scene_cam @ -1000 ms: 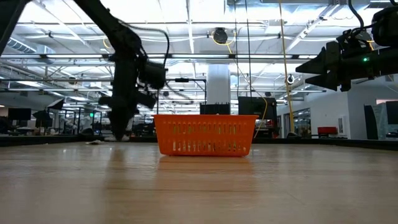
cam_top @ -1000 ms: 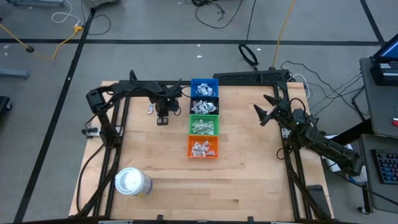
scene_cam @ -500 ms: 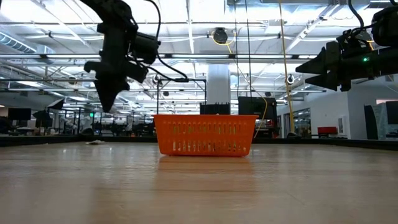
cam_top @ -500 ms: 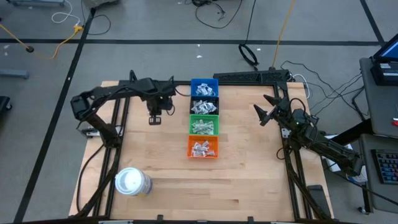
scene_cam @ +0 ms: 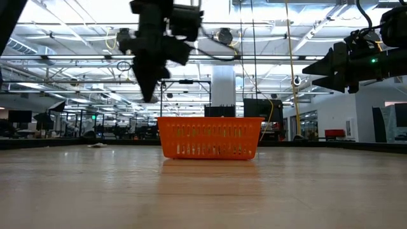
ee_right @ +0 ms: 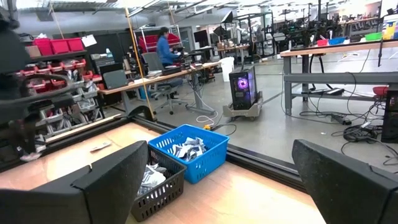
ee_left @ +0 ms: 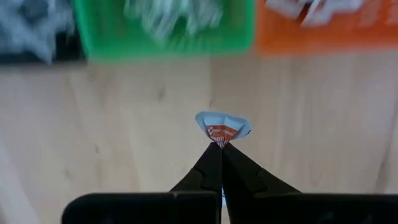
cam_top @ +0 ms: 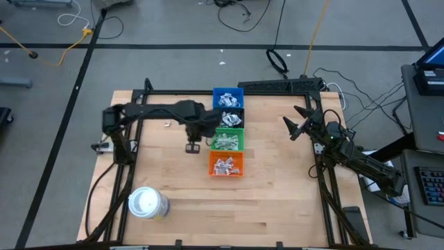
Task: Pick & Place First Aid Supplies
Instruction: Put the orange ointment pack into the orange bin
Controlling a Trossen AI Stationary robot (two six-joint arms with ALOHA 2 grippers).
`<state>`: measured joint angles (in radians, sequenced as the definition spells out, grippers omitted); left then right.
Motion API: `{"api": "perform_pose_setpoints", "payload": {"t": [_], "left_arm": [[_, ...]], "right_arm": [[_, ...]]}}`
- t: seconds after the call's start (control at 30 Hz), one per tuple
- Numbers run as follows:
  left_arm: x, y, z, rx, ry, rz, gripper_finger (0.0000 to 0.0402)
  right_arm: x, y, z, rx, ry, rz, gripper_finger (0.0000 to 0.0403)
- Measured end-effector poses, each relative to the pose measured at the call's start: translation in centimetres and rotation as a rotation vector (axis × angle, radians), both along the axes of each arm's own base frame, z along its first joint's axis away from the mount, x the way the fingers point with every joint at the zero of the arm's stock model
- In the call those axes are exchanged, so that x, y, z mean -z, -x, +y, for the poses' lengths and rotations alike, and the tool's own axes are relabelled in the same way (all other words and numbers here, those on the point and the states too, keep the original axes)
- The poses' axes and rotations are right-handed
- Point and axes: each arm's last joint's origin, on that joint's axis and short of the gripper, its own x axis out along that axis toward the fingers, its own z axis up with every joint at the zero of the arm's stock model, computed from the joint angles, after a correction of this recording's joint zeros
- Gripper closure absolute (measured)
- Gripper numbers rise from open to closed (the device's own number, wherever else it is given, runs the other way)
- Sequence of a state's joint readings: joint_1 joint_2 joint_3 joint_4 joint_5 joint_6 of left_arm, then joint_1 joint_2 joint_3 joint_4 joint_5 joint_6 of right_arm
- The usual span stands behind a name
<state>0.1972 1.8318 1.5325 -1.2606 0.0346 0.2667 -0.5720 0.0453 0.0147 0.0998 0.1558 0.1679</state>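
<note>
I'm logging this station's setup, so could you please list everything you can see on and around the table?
Table: one, light wood.
Bins: four in a row at the table's far middle: blue, black, green, orange, all holding small packets.
Held packet: one, pale with reddish print, pinched at the left gripper's tips.
Loose packet: one, white, far-left table.
Tub: one, white, near-left corner.
Person: one, blue top, in the room behind.
Left gripper: shut on the held packet, raised beside the green bin.
Right gripper: open, waiting at the right edge.
</note>
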Motion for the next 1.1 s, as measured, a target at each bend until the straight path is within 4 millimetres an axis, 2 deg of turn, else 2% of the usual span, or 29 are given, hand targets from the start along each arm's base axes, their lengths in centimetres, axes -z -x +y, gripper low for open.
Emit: {"api": "perform_pose_setpoints", "payload": {"t": [0.27,0.5,0.77,1.1], "left_arm": [[-0.3,-6.1,-3.1,0.093,0.001,0.010,0.0401],[-0.3,-9.9,-5.3,0.140,-0.001,-0.033,0.0401],[-0.1,-10.8,-6.8,0.132,0.041,-0.060,0.0401],[3.4,-10.8,-8.8,0.102,-0.006,-0.023,0.0401]], "right_arm": [[0.0,0.0,0.0,0.000,0.000,0.000,0.0009],[0.0,0.0,0.0,0.000,0.000,0.000,0.0009],[0.0,0.0,0.0,0.000,0.000,0.000,0.0009],[0.0,0.0,0.0,0.000,0.000,0.000,0.0009]]}}
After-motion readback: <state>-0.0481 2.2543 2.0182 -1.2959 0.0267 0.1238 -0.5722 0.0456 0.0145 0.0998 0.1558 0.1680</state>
